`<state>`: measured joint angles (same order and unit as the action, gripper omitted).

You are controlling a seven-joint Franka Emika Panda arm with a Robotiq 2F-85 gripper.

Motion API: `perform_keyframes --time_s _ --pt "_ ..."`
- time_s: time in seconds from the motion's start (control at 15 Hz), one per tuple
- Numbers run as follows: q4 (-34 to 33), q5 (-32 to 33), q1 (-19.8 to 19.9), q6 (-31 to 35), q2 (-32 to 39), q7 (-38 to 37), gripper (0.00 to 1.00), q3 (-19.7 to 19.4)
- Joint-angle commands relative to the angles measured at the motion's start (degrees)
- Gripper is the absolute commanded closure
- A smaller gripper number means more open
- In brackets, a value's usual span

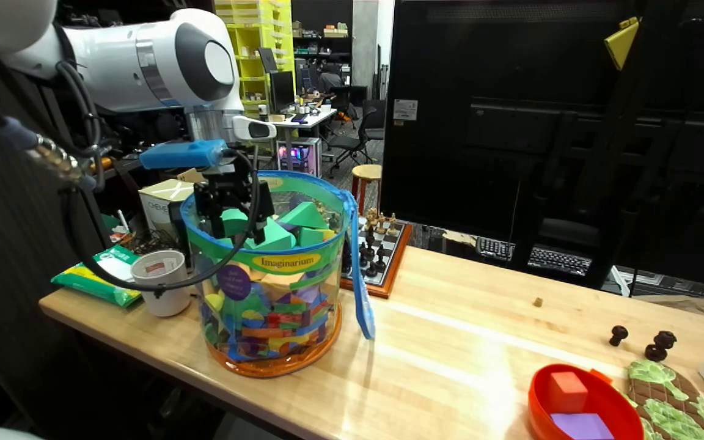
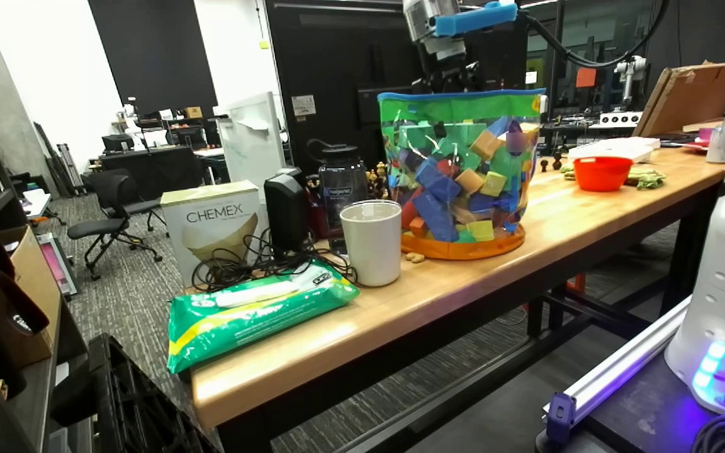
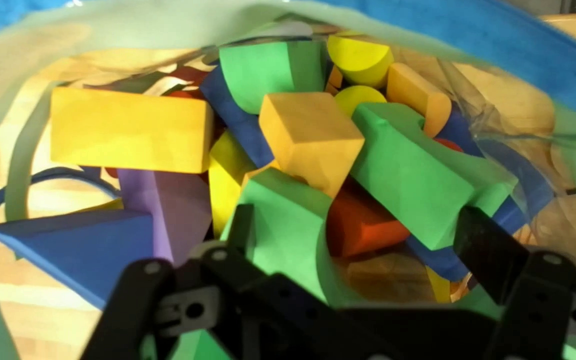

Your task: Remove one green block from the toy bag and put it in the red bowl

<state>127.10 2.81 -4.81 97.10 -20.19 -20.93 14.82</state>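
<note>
The gripper (image 3: 360, 225) (jaws apart) hangs inside the toy bag (image 1: 288, 262).

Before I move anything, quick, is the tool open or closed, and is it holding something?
Tool: open, jaws spread wide in the mouth of the toy bag, nothing visibly gripped.

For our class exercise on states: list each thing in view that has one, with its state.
Gripper: open
Toy bag: upright, open at top
Green blocks: in the toy bag, ungripped
Red bowl: upright, holding reddish block and purple block
White cup: upright
Green packet: lying flat
Base lights: lit
</note>
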Motion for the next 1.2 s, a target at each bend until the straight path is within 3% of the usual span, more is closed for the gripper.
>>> perform_keyframes --time_s 0.0,0.67,1.13 --pt "0.38 2.00 -1.00 0.09 -1.23 0.22 0.00 -0.43" --pt "0.08 4.00 -1.05 0.82 -4.92 0.83 0.00 -0.97" --pt "4.61 0.80 -0.33 7.89 -6.62 3.42 0.00 -5.54"
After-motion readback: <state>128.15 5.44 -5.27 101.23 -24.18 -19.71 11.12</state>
